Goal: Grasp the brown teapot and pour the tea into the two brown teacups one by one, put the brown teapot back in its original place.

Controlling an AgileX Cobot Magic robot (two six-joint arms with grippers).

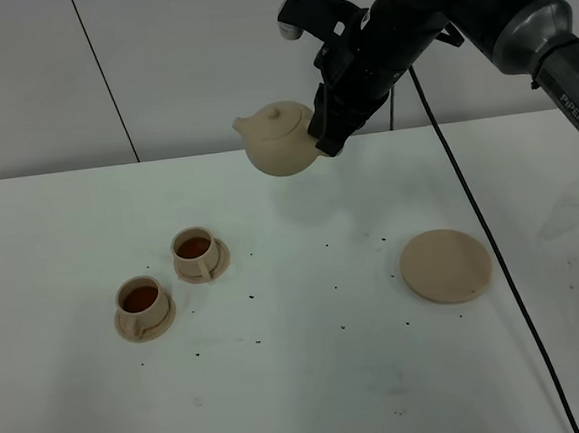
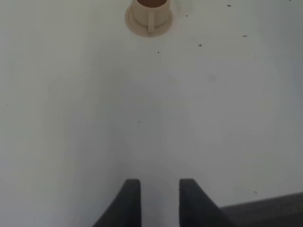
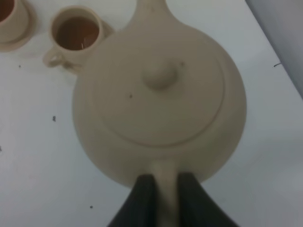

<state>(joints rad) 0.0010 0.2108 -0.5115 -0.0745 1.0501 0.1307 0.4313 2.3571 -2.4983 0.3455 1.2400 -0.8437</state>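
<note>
1. White tabletop (image 1: 314,395) fills the exterior high view, backed by a pale panelled wall; small dark specks lie scattered over the surface.
2. Right gripper (image 1: 323,134) is clamped on the loop handle of the brown teapot (image 1: 277,139), which hangs in the air above the far middle of the table, roughly level, spout pointing toward the left side.
3. Right wrist view shows the 2 dark fingers (image 3: 142,198) pressing the handle from both sides, with the knobbed lid (image 3: 160,74) seated on the pot.
4. 2 brown teacups sit on saucers at the left of the table, just beside each other: the nearer cup (image 1: 142,300) and the farther cup (image 1: 195,250). Both hold dark reddish liquid.
5. Round tan plate (image 1: 446,265) lies flat at the right of the table, bare, well apart from the cups and from the teapot.
6. Left gripper (image 2: 159,201) hovers over bare table, its jaws parted by a narrow gap and holding nothing; 1 teacup shows at the far edge of its view.
</note>
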